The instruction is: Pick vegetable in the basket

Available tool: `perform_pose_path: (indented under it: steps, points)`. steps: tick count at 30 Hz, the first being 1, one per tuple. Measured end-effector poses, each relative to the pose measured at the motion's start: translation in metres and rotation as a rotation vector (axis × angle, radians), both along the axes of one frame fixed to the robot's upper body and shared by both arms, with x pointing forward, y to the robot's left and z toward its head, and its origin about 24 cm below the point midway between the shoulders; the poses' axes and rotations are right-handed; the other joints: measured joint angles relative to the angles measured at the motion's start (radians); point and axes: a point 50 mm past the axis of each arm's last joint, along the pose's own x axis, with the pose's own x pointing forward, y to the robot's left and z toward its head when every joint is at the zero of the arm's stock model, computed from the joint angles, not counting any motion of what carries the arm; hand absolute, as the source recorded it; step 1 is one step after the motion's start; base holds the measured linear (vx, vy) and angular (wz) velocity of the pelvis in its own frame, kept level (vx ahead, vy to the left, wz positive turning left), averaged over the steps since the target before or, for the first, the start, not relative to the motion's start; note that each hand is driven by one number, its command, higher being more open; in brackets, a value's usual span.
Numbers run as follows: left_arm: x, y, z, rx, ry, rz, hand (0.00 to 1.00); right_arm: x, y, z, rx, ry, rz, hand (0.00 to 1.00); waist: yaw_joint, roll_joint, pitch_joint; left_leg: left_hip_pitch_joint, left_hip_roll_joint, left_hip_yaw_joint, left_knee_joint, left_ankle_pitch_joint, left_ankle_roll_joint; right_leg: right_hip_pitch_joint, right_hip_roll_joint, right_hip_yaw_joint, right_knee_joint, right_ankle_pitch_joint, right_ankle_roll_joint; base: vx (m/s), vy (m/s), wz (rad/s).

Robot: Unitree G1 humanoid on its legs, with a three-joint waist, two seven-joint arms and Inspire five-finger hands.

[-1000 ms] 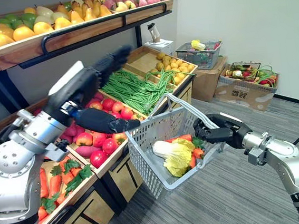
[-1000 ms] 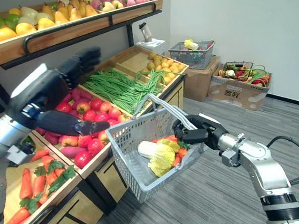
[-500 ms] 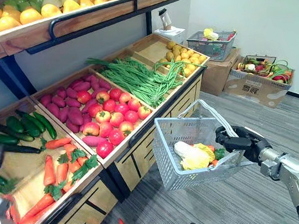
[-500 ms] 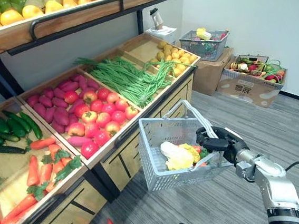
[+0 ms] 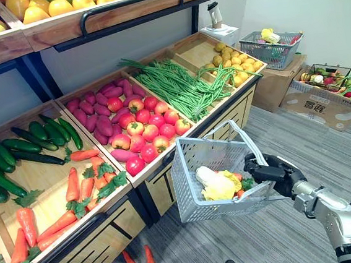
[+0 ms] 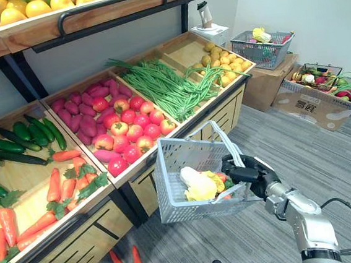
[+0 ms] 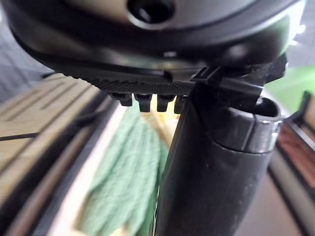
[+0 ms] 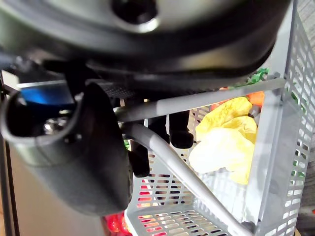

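Note:
A grey wire basket hangs in front of the produce stand, level with its lower drawers. My right hand is shut on the basket's handle, fingers curled round the grey bars. Inside lie a pale yellow-green cabbage, also seen as the cabbage, and some orange and green vegetables. My left hand holds nothing, its thumb standing out over a blurred, pale green, ridged vegetable.
The stand's sloping bins hold cucumbers, carrots, red and purple produce, green beans and yellow fruit. Two carrots lie on the floor. A second basket and a full box stand at the back right.
The camera has swung, showing more of the stand's left bins. My left arm, stretched over the red produce a second ago, has left the eye views. The right hand keeps its hold on the basket.

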Motion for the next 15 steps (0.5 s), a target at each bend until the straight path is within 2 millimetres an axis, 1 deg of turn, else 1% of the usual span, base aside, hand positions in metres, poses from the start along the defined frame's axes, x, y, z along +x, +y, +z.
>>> perform_pose_path:
  steps: [1,2,3,4,5,6,7,8,10,12,14,15]
  points:
    - [0.002,-0.011,-0.01,-0.041,0.024,-0.038,1.0,0.0,0.002,-0.001,0.005,0.004,0.004,0.0,-0.001,-0.003,0.002,0.0,-0.002,0.0,0.002,-0.001,0.001,0.0,-0.002,0.001,0.0,0.0,0.001,-0.07,0.079,-0.05]
    - [0.008,-0.042,-0.035,-0.146,0.092,-0.133,1.0,0.002,0.005,-0.005,0.012,0.021,0.016,0.0,-0.004,-0.012,0.007,-0.001,-0.009,0.0,0.007,-0.005,0.003,0.0,-0.008,0.005,0.0,0.002,0.005,-0.05,0.068,-0.03]
    - [0.011,-0.055,-0.043,-0.186,0.116,-0.169,1.0,0.004,0.007,-0.007,0.016,0.027,0.022,0.0,-0.005,-0.016,0.01,-0.001,-0.011,0.0,0.009,-0.007,0.003,0.0,-0.01,0.006,0.0,0.002,0.005,-0.05,0.068,-0.04]
    - [0.015,-0.073,-0.054,-0.243,0.14,-0.22,1.0,0.007,0.01,-0.009,0.024,0.035,0.028,0.0,-0.008,-0.023,0.015,-0.003,-0.013,0.0,0.015,-0.01,0.005,0.0,-0.012,0.008,0.0,0.004,0.007,-0.04,0.051,-0.03]
    - [0.02,-0.096,-0.067,-0.316,0.159,-0.279,1.0,0.01,0.013,-0.012,0.03,0.051,0.035,0.0,-0.014,-0.024,0.021,-0.007,-0.017,-0.003,0.019,-0.019,-0.001,-0.002,-0.015,0.009,0.0,0.003,0.012,-0.04,0.069,0.0]
    - [0.023,-0.117,-0.078,-0.396,0.178,-0.34,1.0,0.011,0.017,-0.016,0.031,0.07,0.04,0.0,-0.022,-0.032,0.018,-0.009,-0.02,-0.007,0.019,-0.02,0.001,-0.003,-0.017,0.008,0.0,-0.001,0.018,-0.02,0.063,0.02]
    - [0.023,-0.119,-0.08,-0.41,0.183,-0.353,1.0,0.011,0.017,-0.017,0.032,0.074,0.04,0.0,-0.022,-0.033,0.018,-0.009,-0.02,-0.008,0.019,-0.02,0.001,-0.003,-0.017,0.008,0.0,-0.002,0.019,0.01,0.048,0.03]
    - [0.023,-0.125,-0.084,-0.444,0.194,-0.382,1.0,0.011,0.019,-0.02,0.038,0.085,0.037,0.0,-0.027,-0.027,0.022,-0.009,-0.02,-0.012,0.019,-0.018,0.002,-0.002,-0.017,0.007,0.0,-0.003,0.019,0.04,0.032,0.02]
    - [0.021,-0.127,-0.086,-0.462,0.196,-0.401,1.0,0.01,0.019,-0.024,0.036,0.1,0.02,0.0,-0.032,-0.017,0.03,0.0,-0.024,-0.019,0.016,-0.018,0.003,-0.002,-0.018,0.007,0.001,-0.005,0.022,0.06,0.039,0.01]
    - [0.019,-0.129,-0.087,-0.469,0.206,-0.425,1.0,0.009,0.017,-0.028,0.035,0.122,-0.012,0.0,-0.036,0.003,0.043,0.005,-0.028,-0.029,0.013,-0.02,0.007,0.002,-0.021,0.008,0.003,-0.005,0.023,0.05,0.061,-0.01]
    - [0.017,-0.131,-0.088,-0.48,0.217,-0.449,1.0,0.007,0.018,-0.033,0.041,0.14,-0.026,0.0,-0.037,0.009,0.047,0.007,-0.031,-0.031,0.007,-0.02,0.008,0.002,-0.022,0.008,0.003,-0.005,0.024,0.03,0.067,0.0]
    - [0.016,-0.133,-0.09,-0.501,0.219,-0.458,1.0,0.006,0.02,-0.037,0.054,0.154,-0.031,0.0,-0.039,0.008,0.048,0.01,-0.031,-0.031,0.004,-0.021,0.009,0.005,-0.022,0.008,0.003,-0.005,0.024,0.02,0.061,0.01]
